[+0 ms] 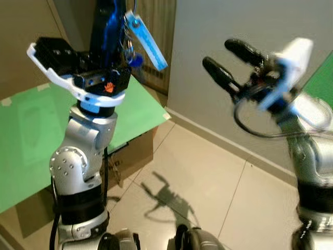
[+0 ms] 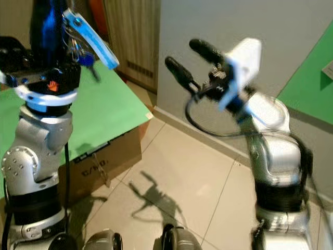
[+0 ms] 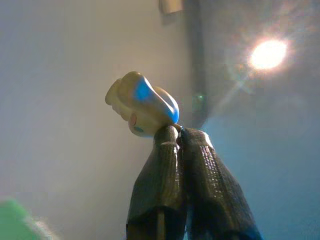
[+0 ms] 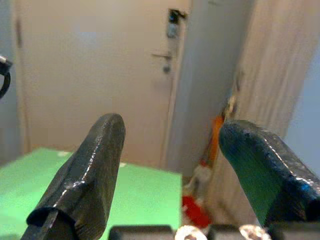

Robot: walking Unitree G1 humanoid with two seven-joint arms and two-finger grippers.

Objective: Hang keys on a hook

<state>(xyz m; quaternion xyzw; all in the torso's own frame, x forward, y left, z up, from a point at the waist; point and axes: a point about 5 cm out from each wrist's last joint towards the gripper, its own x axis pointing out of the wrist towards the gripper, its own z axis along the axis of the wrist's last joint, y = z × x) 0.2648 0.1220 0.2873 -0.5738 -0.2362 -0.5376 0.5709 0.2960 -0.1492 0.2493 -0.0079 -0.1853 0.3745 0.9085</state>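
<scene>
Left gripper (image 3: 179, 131) raised above the green sheet-covered cardboard box (image 1: 136, 148), ribbed black fingers pressed tight on the keys (image 1: 131, 52) with a long flat blue plastic tag (image 1: 147, 41) hanging down. Right gripper (image 1: 229, 61) beyond the box's corner, smooth rounded fingers spread wide, holding nothing, by the grey wall (image 1: 229, 26).

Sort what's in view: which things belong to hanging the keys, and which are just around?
Job:
- keys with blue tag
- left gripper, fingers shut on the keys, raised
- right gripper, fingers open, empty

Just around:
- green sheet
- cardboard box
- door
</scene>
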